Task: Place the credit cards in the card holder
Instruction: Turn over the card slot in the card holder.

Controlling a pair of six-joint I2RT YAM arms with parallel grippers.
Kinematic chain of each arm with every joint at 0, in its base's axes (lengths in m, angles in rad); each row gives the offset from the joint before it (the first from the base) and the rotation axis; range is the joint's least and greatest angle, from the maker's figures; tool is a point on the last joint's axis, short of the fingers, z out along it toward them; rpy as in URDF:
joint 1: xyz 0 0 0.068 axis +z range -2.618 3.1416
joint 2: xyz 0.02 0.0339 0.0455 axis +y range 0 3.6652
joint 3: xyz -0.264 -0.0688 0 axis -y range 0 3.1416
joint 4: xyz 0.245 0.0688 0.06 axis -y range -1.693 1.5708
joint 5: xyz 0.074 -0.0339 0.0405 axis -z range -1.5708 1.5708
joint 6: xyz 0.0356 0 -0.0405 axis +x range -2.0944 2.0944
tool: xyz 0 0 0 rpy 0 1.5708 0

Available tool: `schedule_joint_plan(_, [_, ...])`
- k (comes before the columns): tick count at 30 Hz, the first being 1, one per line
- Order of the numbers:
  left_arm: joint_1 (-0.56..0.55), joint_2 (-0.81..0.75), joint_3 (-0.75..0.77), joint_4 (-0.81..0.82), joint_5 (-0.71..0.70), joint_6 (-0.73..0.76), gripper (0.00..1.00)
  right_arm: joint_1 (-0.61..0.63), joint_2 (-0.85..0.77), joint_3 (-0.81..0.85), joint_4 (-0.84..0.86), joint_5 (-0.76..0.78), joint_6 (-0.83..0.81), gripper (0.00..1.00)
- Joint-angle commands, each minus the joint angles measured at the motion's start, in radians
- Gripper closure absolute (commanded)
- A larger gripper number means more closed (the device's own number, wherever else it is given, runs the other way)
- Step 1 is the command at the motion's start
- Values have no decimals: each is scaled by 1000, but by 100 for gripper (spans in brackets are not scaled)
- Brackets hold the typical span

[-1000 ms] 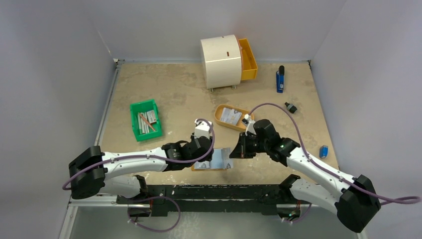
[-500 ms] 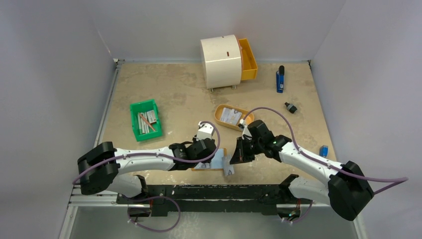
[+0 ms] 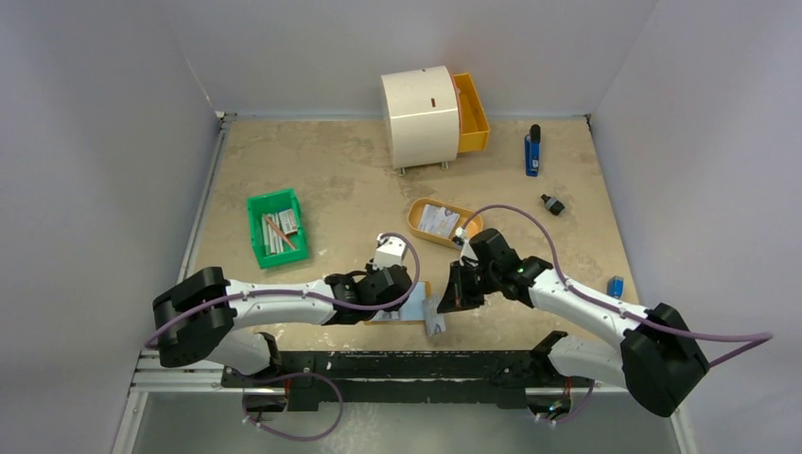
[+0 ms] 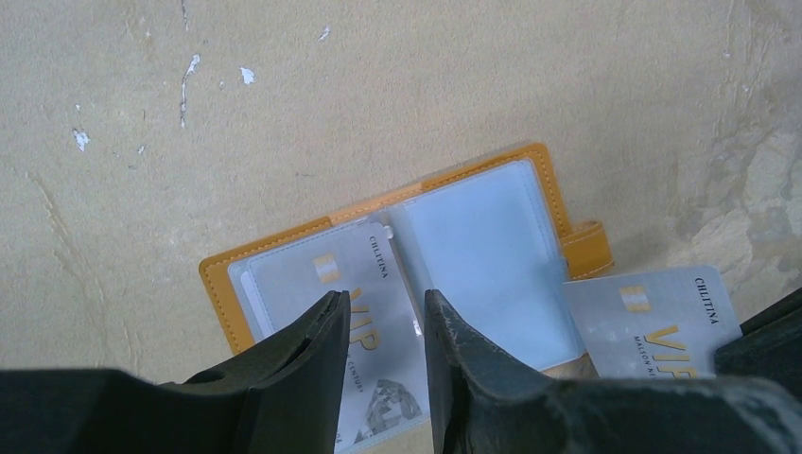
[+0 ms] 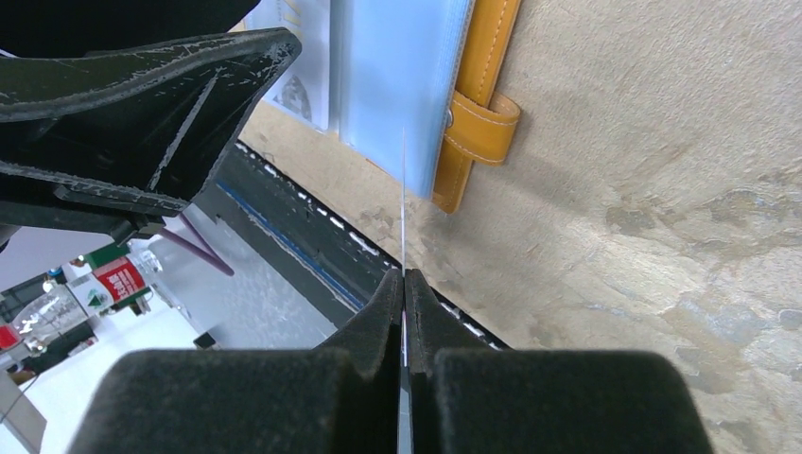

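The holder [image 3: 416,289] lies open on the table [image 3: 312,170], close to the near edge, between the two grippers. In the left wrist view its [image 4: 284,248] two clear sleeves face up and the clasp strap points right.

Left gripper [image 4: 383,303]: the jaws stand narrowly apart with nothing between them. They sit directly above the left sleeve. It cannot be told whether the tips touch the sleeve. The sleeved card [image 4: 378,276] lies inside this sleeve, with its "VIP" print showing between the fingers.

Right gripper [image 5: 404,281]: the jaws are closed on the held card [image 5: 404,203], which appears edge-on in the right wrist view. Its far end meets the open edge of the right sleeve, just beside the strap [image 5: 478,123]. In the left wrist view the same card [image 4: 653,317] overlaps the right side of the holder.

The tray [image 3: 419,210] sits farther back, right of centre, with the tray cards [image 3: 437,220] inside it.

A green bin [image 3: 260,244] sits at the left. A white drum [image 3: 421,115] with a yellow drawer [image 3: 470,112] stands at the rear.
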Motion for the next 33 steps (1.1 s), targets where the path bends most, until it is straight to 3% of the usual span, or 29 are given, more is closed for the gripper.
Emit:
schedule_joint_plan(1, [1,0,-12,38,-26,-19,66,2,14,-19,-3,9,0,100])
schedule_joint_plan(19, [1,19,-29,65,-5,-28,68,3,56,-21,36,-8,-6,100])
schedule_joint_plan(33, [1,27,-27,68,5,-31,69,2,82,0,163,-46,-5,100])
